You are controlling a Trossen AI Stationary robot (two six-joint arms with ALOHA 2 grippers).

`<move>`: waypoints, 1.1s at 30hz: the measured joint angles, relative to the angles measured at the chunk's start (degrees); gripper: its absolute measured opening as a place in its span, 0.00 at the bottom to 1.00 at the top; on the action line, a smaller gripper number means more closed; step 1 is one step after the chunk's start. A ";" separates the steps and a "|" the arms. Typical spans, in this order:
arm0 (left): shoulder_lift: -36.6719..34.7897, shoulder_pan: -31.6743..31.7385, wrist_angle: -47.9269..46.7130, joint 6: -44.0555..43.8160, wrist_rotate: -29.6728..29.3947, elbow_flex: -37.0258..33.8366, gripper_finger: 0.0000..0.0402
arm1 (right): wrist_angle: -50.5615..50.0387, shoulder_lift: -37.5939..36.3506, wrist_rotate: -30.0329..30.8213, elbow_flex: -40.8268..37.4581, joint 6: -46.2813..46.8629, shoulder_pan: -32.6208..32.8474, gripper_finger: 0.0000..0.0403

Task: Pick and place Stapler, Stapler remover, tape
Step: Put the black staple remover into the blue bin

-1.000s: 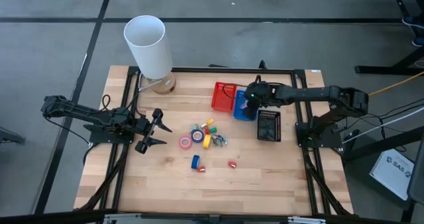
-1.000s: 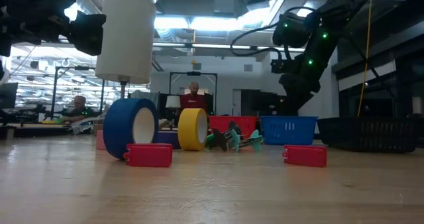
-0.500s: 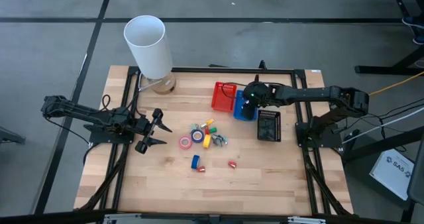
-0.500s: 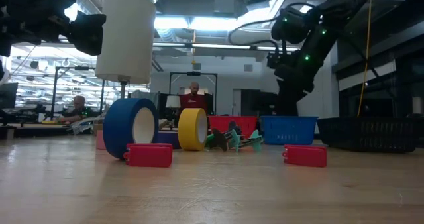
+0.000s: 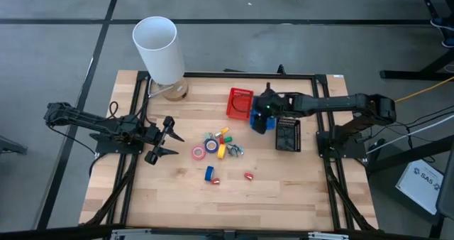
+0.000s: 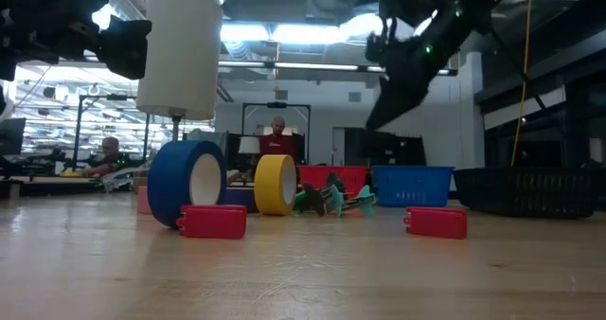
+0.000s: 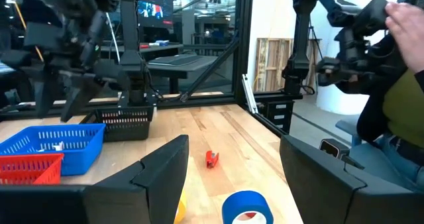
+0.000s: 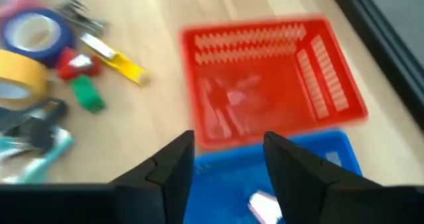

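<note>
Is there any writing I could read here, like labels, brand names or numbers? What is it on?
"SA5": it seems to read so, on the white sheet lying on the floor past the table's right end; its smaller print is too small to read.
Screen in the room behind, left wrist view: lit, but too blurred to read.
Tape rolls, red basket, white cylinder: no writing visible.

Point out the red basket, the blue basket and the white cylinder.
red basket (image 5: 238,102): high view, on its floor.
blue basket (image 6: 410,186): low view, on its front wall.
white cylinder (image 5: 163,59): high view, on its side wall below the open rim.
</note>
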 joint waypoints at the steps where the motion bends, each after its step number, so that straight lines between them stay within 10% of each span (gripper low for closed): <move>1: 0.01 0.01 0.00 0.03 0.00 0.00 0.59 | 0.04 0.00 0.00 0.52 -0.81 0.66 0.44; 33: -0.01 -0.01 0.00 -0.01 0.00 0.01 0.59 | 5.35 3.29 -7.88 3.07 -9.09 9.97 0.32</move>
